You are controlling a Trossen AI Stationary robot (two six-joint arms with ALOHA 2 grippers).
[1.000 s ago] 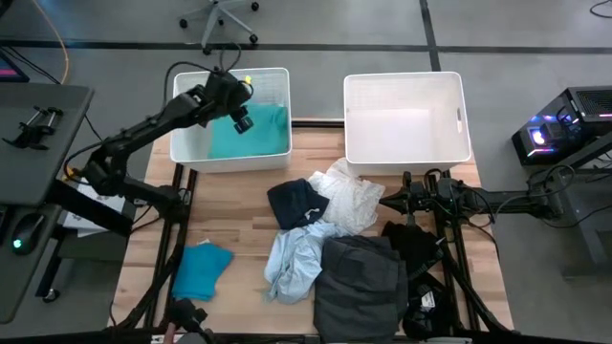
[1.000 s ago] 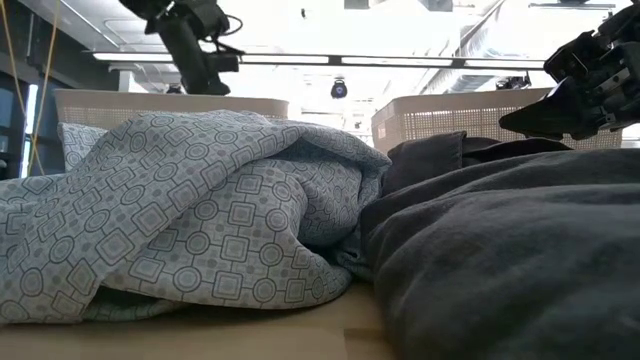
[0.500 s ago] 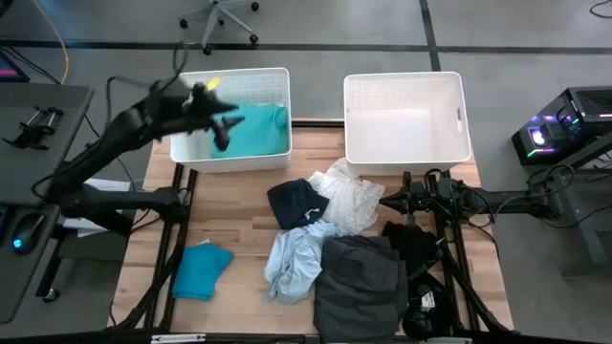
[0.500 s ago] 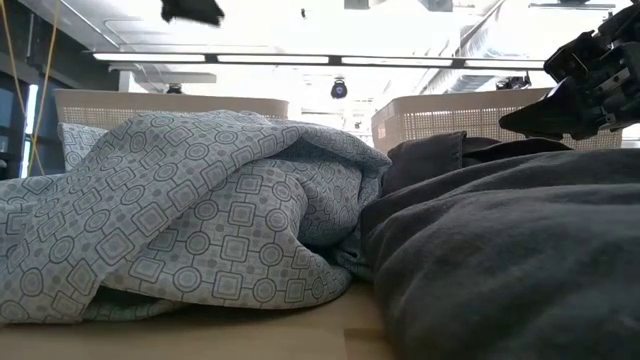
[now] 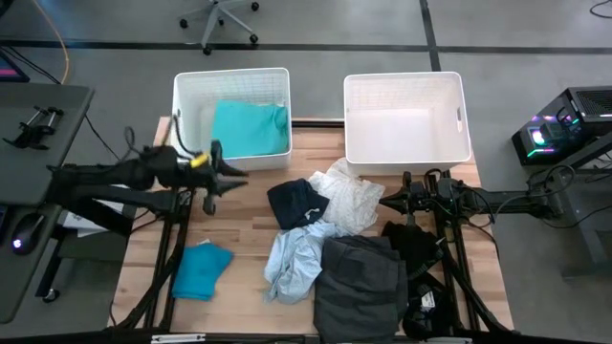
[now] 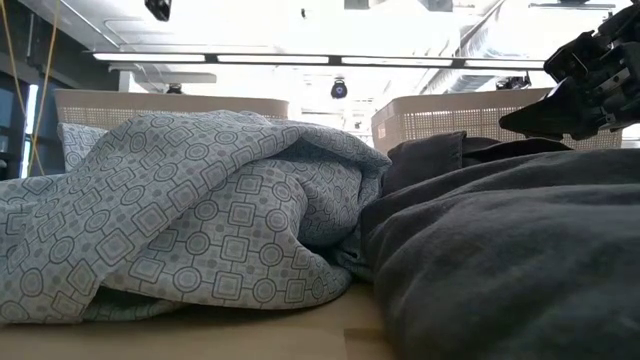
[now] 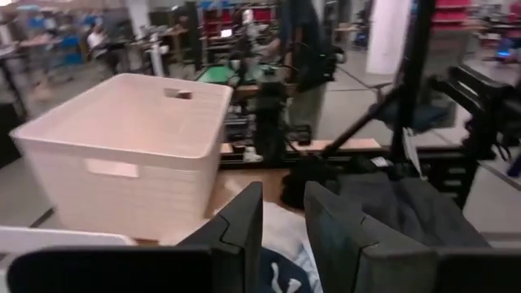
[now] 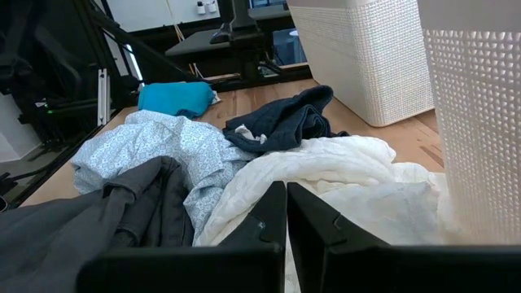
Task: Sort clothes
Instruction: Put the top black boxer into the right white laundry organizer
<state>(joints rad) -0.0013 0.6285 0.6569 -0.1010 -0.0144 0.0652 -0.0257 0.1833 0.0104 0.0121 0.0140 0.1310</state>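
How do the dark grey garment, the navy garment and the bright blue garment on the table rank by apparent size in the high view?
1. Dark grey garment, clearly the largest.
2. Navy garment and bright blue garment look about alike; the navy one is partly overlapped by neighbouring clothes, so I would not rank them.

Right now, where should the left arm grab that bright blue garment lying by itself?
Pinch the bright blue garment at its raised, folded upper edge, coming straight down. It lies flat and alone on the table, so nothing crowds it. The left end effector is nearest.
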